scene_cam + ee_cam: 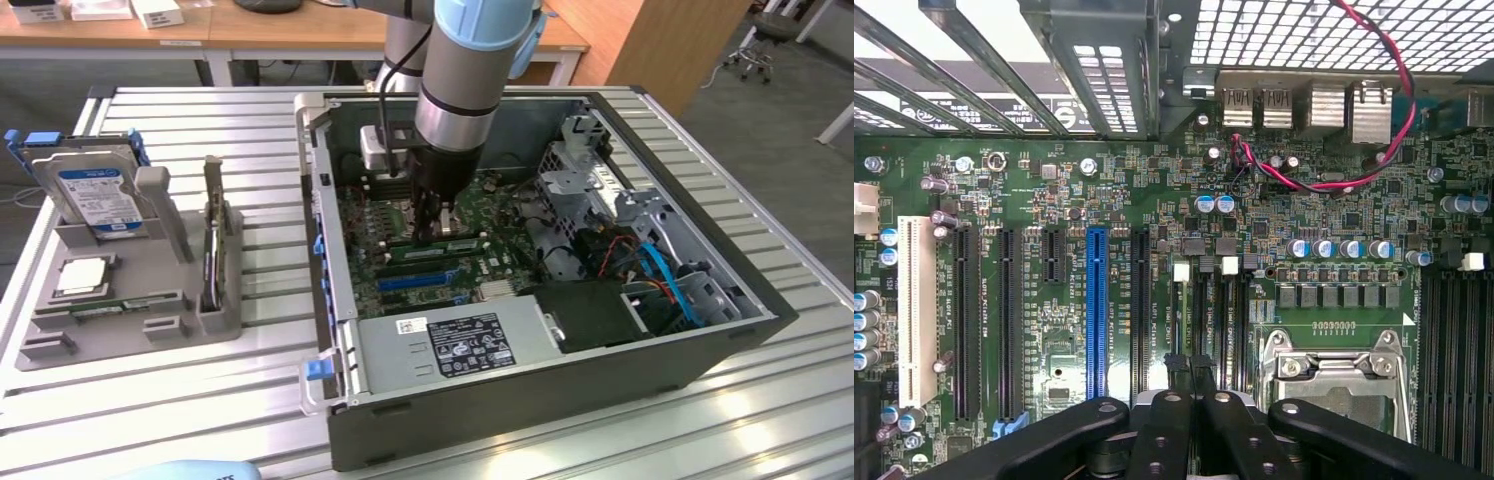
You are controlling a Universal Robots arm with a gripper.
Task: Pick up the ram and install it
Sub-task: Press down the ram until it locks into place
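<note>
Wrist view: my gripper (1189, 375) is clenched over the motherboard (1154, 270); the ram (465, 243) (light, stiff, fragile) wants an edge-only hold.

The arm (461, 70) is built of round segments: a light blue plastic cap at the joint, then a smooth silver-grey metal cylinder, and below it a black wrist part. A black cable runs down along the side of the arm, and a small white box is fixed beside the black part. The gripper (1189, 372) is matt black, with two thick outer links and two narrow inner fingers (1176, 375) with flat squared tips, and small round silver screw heads sit on the links near their joints.
</note>
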